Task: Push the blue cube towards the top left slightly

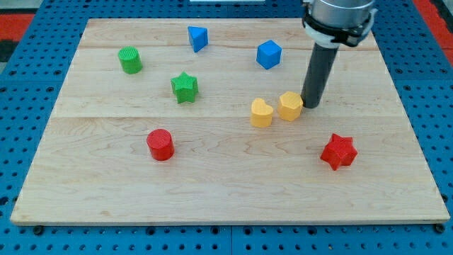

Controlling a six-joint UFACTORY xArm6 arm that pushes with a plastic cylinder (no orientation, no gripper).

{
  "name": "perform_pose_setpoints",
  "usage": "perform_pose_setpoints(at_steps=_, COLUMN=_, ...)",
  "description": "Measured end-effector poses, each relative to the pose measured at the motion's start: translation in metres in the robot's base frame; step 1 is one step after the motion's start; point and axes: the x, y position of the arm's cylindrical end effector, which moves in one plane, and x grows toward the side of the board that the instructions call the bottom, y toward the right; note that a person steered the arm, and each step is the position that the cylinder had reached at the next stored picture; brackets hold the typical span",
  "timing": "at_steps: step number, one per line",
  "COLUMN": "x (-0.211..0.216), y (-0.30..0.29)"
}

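Observation:
The blue cube [269, 54] sits on the wooden board [226, 177] near the view's top, right of centre. My tip [310, 106] rests on the board below and to the right of the cube, apart from it. The tip is right beside the right-hand yellow block [290, 105], touching or nearly touching its right side. The dark rod rises from the tip to the arm at the view's top right.
A second yellow block [261, 112] lies left of the first. A blue triangular block [197, 37] is at top centre, a green cylinder [130, 60] top left, a green star [184, 87], a red cylinder [161, 144], a red star [338, 151].

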Motion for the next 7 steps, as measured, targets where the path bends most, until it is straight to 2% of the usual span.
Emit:
perform_pose_setpoints(at_steps=1, x=0.008, y=-0.032)
perform_pose_setpoints(at_steps=4, x=0.006, y=-0.050)
perform_pose_setpoints(at_steps=5, x=-0.027, y=-0.015)
perform_pose_setpoints(at_steps=7, x=-0.093, y=-0.016)
